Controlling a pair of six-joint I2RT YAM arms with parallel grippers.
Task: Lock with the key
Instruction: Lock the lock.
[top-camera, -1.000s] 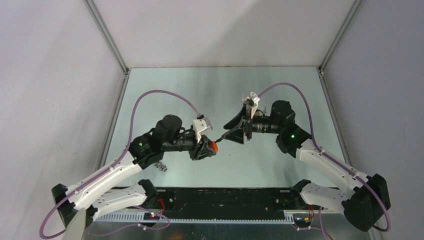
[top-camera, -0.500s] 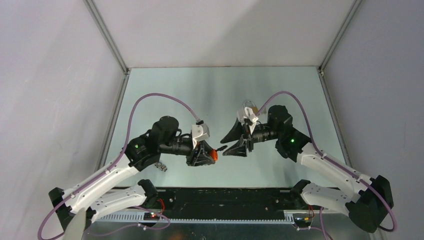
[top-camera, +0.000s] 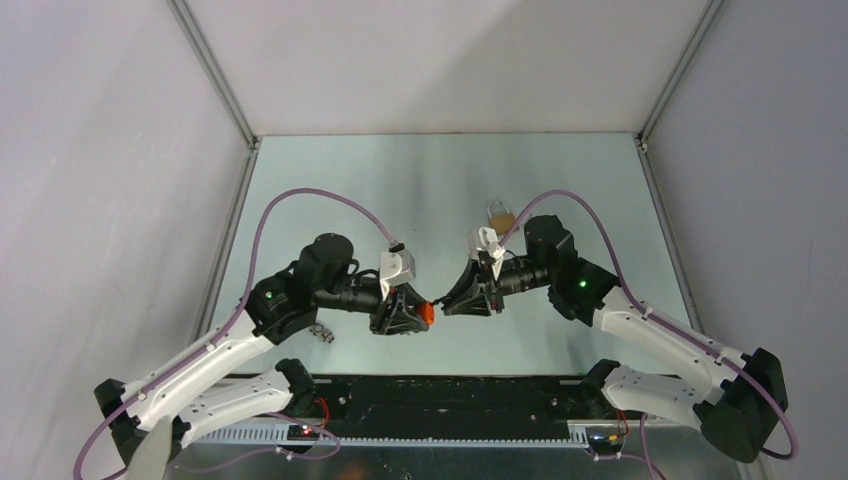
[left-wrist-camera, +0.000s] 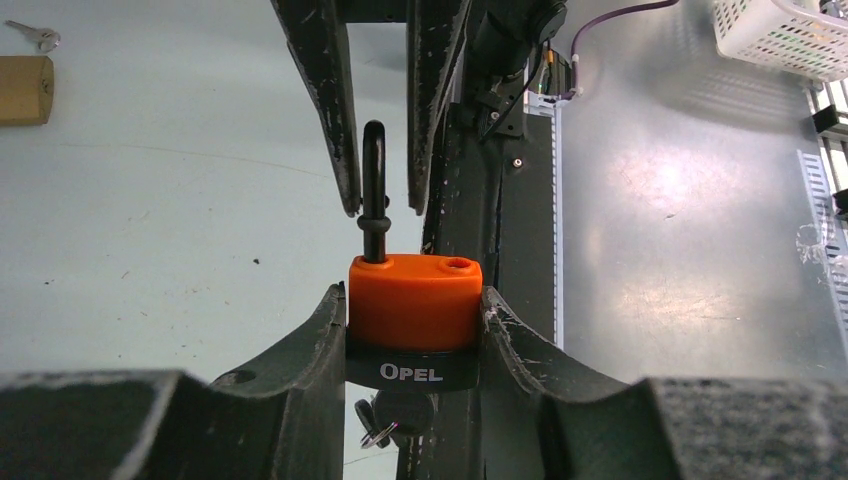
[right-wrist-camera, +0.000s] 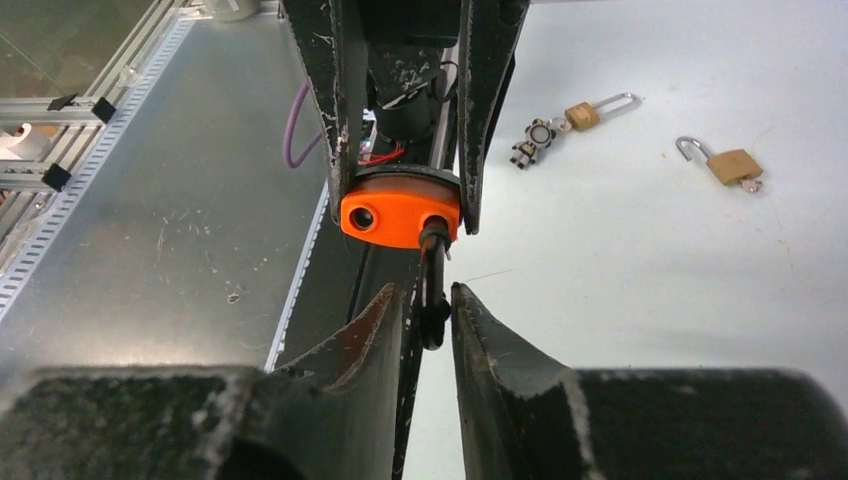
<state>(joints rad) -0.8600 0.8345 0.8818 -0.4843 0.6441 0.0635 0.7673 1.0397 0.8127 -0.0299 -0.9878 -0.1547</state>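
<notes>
**Nearest.** The left gripper (left-wrist-camera: 412, 335) is clenched on the orange padlock (left-wrist-camera: 414, 295), one finger pressed to each side of the body. The lock is held off the worktop (top-camera: 350, 180), between the two arms. Under the body, what appears to be the key (left-wrist-camera: 385, 428) sits at the keyway with a ring hanging from it.

**Middle.** The shackle (left-wrist-camera: 373, 180) is open. One leg is seated, and the second socket in the orange top shows empty. The shackle's long axis runs straight out from the left gripper toward the right gripper (right-wrist-camera: 428, 300). It is seen edge-on, so the free leg is turned away from its socket. The right gripper is released and straddles the shackle loop closely. The left wrist view shows a narrow gap on both sides.

**Judgement.** The right arm is the one placed to act. The coming move depends on swinging the free leg over the empty socket and then pressing it along that axis into the body. If the leg is not lined up, it could jam on the rim.

**Farther.** A brass padlock (top-camera: 500, 213) lies well beyond the right arm. A small metal piece (top-camera: 320, 333) lies beside the left arm.
</notes>
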